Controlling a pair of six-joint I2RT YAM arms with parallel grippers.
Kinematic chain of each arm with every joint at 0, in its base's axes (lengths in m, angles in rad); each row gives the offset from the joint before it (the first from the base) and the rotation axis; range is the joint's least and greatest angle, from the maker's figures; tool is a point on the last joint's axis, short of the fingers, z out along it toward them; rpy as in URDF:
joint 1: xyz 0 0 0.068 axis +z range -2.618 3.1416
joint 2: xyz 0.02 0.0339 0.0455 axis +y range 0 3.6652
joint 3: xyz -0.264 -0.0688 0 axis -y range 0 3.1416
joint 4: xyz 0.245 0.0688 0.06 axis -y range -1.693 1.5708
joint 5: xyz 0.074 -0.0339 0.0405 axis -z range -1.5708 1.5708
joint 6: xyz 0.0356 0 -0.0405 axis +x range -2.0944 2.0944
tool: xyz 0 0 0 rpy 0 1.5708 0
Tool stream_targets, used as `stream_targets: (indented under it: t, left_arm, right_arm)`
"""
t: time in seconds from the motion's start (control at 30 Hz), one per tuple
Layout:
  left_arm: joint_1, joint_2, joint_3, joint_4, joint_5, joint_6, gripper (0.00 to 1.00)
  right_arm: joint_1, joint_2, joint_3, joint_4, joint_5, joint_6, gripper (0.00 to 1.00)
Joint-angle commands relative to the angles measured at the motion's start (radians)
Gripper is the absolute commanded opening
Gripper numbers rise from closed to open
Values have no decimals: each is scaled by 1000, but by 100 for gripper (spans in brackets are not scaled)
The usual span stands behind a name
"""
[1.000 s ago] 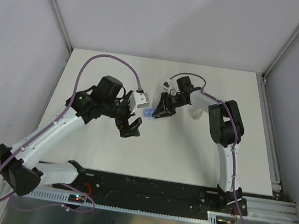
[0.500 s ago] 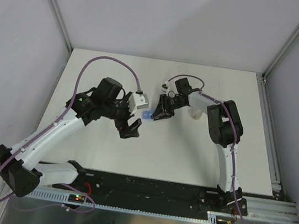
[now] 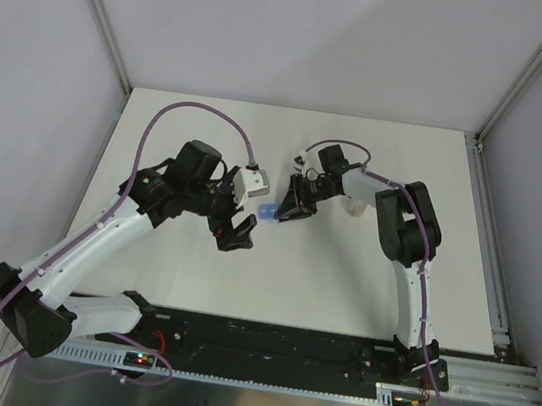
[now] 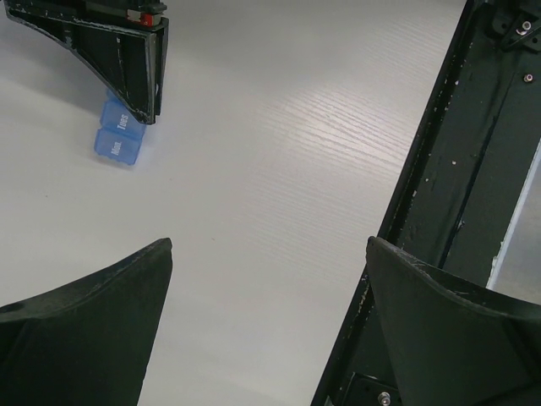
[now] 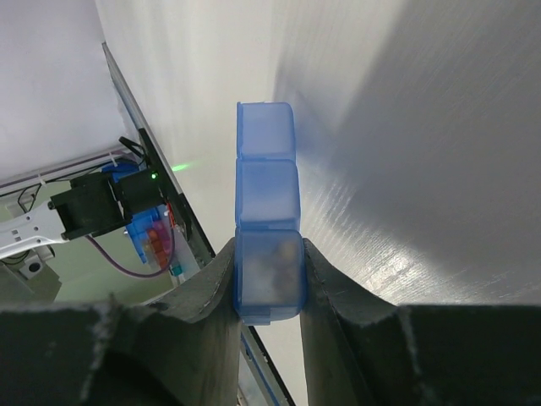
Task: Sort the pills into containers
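Right gripper (image 5: 269, 247) clamped on one end compartment of the blue containers (image 5: 266, 169), a finger pressing each side. The other two compartments stick out free past the fingertips. Brownish mass, the pills (image 5: 269, 275), shows through the gripped compartment. Strip is about mid-table (image 4: 279, 127), low over the surface; contact unclear. Left gripper (image 4: 269, 245) released, jaws wide with nothing between them, near the strip but apart from it.

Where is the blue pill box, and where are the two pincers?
blue pill box (image 5: 267, 193): right wrist view, its middle compartment.
left pincer (image 4: 269, 245): left wrist view, gap between its open fingertips.
right pincer (image 5: 268, 249): right wrist view, between fingertips squeezing the blue pill box.
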Motion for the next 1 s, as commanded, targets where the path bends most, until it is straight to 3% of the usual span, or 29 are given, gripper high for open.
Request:
stream_targets:
  t: [0.0, 0.5, 0.97]
  left_arm:
    - [6, -24, -8, 31, 27, -8, 100]
    - [6, -25, -12, 30, 36, -5, 100]
    - [5, -39, -22, 30, 36, -4, 100]
  right_arm:
    - [0, 8, -10, 4, 0, -2, 20]
    - [-7, 3, -17, -5, 10, -11, 42]
    - [-13, -11, -15, -34, 53, -38, 49]
